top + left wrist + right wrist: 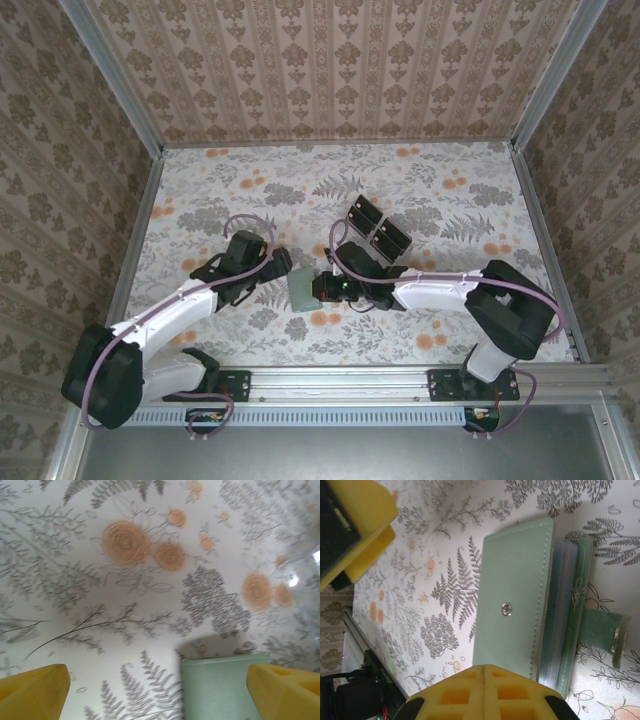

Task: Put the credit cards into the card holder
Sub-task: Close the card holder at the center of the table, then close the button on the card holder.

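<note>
Card holder [512, 595] edge perhaps against right fingers [450, 695]

Floral-print tabletop [250, 190], damask-papered walls [330, 70], metal corner rails [110, 80], even light

We find no text, label, brand or number that we can read. The card holder [515, 565] bears only a plain metal snap stud [506, 609] and a faint leaf-like line on an inner flap. The table cover [445, 585] shows ferns and flowers, no lettering.
</note>
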Available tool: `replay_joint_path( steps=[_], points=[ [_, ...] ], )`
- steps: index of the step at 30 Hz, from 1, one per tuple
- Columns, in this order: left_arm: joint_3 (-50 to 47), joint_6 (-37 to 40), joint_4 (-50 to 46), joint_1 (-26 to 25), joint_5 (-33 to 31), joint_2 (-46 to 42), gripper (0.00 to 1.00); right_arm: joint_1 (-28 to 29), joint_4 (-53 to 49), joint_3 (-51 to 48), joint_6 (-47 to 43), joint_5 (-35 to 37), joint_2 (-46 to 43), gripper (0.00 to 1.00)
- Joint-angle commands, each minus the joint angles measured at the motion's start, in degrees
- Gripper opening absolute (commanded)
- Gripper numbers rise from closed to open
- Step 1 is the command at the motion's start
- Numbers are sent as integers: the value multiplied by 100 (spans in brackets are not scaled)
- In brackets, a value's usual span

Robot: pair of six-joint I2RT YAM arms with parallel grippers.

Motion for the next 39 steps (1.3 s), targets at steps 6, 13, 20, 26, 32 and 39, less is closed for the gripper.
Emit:
replay_joint_path(
  steps=[6, 13, 20, 26, 32, 39],
  points=[
    [431, 800, -1319, 72, 86, 27, 100, 54, -567, 267, -247, -290, 354, 0],
    [638, 1146, -1354, 71, 122, 200, 100, 56, -1023, 628, -552, -411, 635, 0],
    [612, 1235, -1092, 28, 278, 440, 100, 33, -1150, 708, -651, -446, 865, 0],
    [510, 1254, -853, -29, 338, 502, 100, 25, -1007, 671, -592, -516, 1023, 0],
    [421, 1263, -637, -85, 400, 506, 100, 25, -928, 671, -552, -554, 1065, 0],
    [357, 1289, -456, -122, 442, 748, 100, 19, -912, 662, -524, -524, 1071, 0]
  ],
)
